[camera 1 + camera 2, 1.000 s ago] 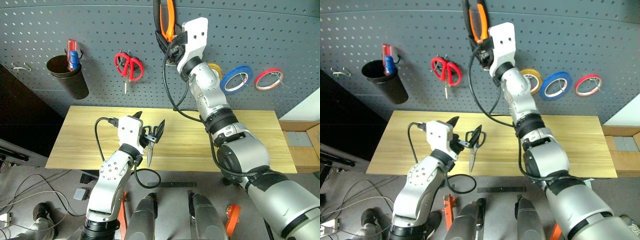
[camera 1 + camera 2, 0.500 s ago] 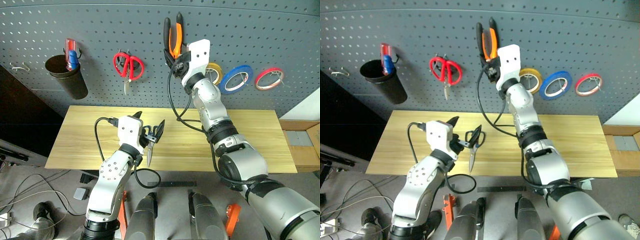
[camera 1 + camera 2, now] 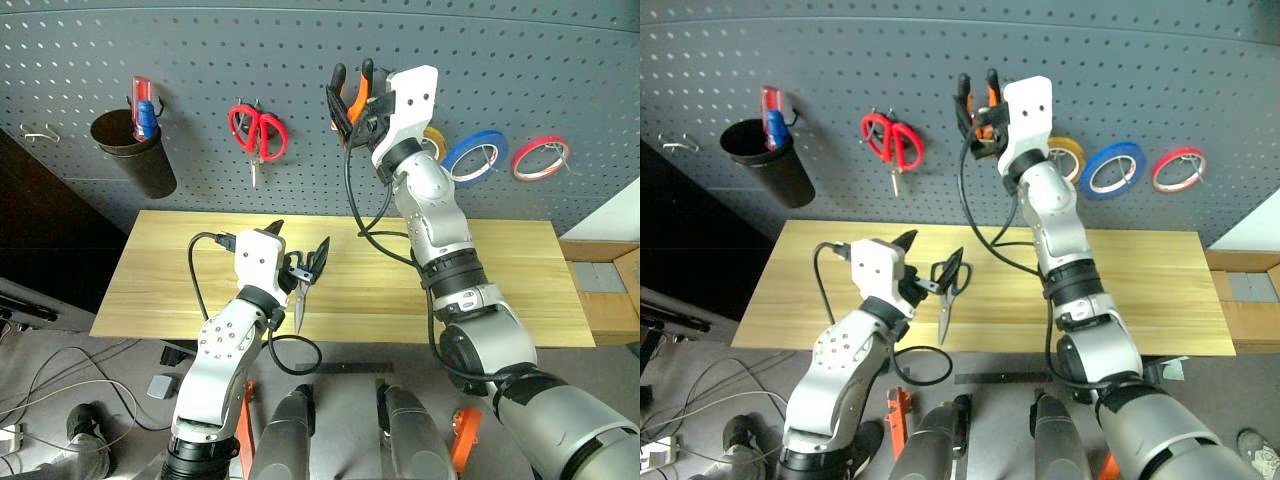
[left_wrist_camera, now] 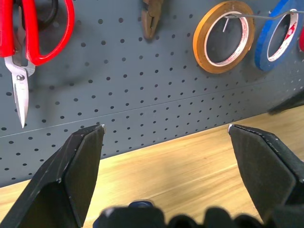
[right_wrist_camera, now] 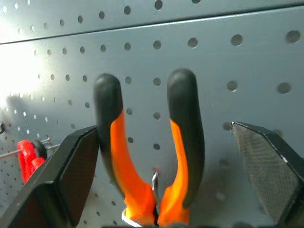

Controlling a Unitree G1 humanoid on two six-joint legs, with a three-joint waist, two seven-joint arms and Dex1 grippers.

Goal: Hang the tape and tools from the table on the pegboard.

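Right gripper (image 5: 161, 156) raised, fingers spread; left gripper (image 3: 298, 255) low (also spread).

pliers (image 3: 352, 95) hanging on pegboard (image 3: 200, 60), tape roll (image 3: 474, 157) to their right, scissors (image 3: 306, 278) over table (image 3: 500, 280)

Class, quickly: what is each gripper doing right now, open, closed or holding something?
Left gripper: open, black scissors lying on the table.
Right gripper: open, around the pliers hanging on the pegboard.
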